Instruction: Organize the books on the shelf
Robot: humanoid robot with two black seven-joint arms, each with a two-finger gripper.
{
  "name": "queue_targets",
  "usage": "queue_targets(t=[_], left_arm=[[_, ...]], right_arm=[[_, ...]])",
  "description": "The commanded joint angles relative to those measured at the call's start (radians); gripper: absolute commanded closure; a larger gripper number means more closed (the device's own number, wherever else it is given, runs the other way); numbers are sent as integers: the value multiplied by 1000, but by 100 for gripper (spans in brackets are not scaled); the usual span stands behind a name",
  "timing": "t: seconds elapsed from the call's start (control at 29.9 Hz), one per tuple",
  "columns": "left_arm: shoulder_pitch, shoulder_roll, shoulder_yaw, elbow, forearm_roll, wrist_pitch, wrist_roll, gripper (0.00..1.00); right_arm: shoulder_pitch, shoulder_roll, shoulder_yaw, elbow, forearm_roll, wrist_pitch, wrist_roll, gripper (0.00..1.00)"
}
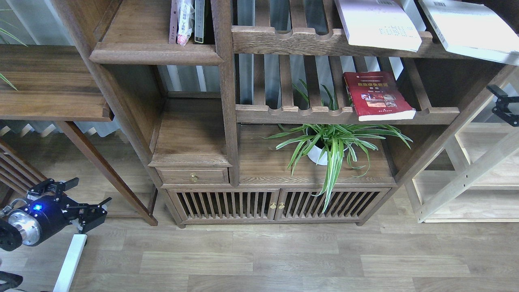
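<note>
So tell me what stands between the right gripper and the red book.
The bookcase's slanted side post lies between the right gripper at the view's right edge and the red book on the slatted rack; nothing else visible does.

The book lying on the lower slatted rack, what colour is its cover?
Red cover with a yellow title, seen in the head view.

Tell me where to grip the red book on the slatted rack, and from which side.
Probably the red book is best taken by its lower front edge, where the white page block overhangs the scalloped rail. It lies flat and tilted on the slats, so come from the front with one finger above the cover and one beneath. The right gripper is nearer.
</note>
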Motion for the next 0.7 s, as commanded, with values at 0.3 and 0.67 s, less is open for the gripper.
queue_targets(t=[0.3,0.67], left_arm=[[0,5,-12,0,0,0,-2,1],[0,6,-24,1,0,-1,0,1]], right_arm=[[44,81,-10,-37,-15,11,0,0],[73,125,-10,-122,-41,11,0,1]])
